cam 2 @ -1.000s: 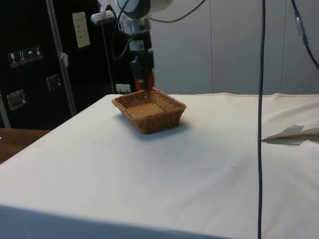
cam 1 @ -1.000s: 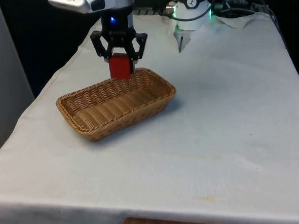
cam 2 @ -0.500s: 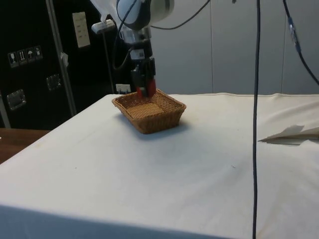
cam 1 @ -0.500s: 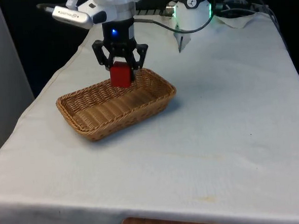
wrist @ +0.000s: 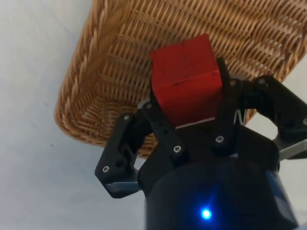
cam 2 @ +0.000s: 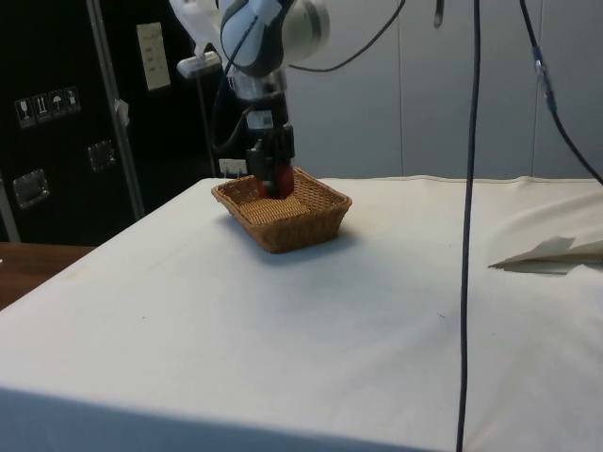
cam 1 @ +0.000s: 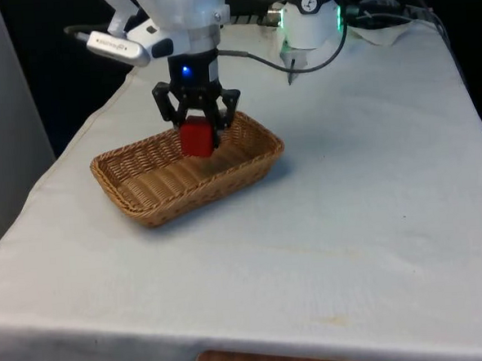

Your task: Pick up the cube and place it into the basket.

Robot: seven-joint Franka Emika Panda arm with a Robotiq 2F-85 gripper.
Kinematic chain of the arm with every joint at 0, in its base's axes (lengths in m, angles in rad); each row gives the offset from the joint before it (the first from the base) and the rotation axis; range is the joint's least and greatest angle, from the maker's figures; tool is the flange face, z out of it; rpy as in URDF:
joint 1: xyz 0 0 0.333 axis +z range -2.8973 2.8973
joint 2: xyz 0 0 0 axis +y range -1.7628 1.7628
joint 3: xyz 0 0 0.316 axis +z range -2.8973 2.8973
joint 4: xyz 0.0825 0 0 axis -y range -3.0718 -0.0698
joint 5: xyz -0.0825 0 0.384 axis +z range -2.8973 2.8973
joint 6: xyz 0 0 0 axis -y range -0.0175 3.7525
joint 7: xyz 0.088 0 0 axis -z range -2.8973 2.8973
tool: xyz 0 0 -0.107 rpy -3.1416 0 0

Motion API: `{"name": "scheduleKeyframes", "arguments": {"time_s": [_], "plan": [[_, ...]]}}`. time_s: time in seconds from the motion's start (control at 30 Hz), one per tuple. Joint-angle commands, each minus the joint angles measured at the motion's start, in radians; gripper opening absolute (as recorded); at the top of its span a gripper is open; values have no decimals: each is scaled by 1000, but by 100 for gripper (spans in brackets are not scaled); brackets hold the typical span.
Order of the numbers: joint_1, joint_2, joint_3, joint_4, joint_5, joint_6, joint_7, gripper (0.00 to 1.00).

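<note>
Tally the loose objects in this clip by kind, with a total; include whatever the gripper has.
Red cube: 1, held in the gripper over the basket
Wicker basket: 1, on the white cloth
Total: 2

Even, bright overhead light falls on the white cloth [cam 1: 372,181] without glare. The basket [cam 1: 144,204] casts a soft, faint shadow toward the front view's right. The black curtains [cam 1: 70,68] stay very dark.
</note>
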Motion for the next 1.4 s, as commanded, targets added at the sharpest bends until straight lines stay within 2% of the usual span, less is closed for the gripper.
{"name": "scheduleKeyframes", "arguments": {"time_s": [0.0, 0.23, 0.27, 0.3, 0.47, 0.6, 1.13, 1.23, 1.27, 1.37], "plan": [[-5, 6, 6, 1, 12, 12, -1, 0], [-6, 36, 9, 5, 45, 38, -3, 0], [0, 33, 2, 2, 37, 32, 0, 0], [-6, 39, 9, 5, 49, 41, -4, 0], [-4, 54, 8, 7, 65, 51, -2, 0], [0, 54, 2, 5, 60, 45, 0, 0], [-4, 76, 8, 11, 73, 51, 4, 0], [-4, 82, 8, 14, 78, 52, 3, 0], [0, 81, 3, 12, 73, 45, 4, 0], [-2, 88, 6, 18, 80, 49, 4, 0]]}}
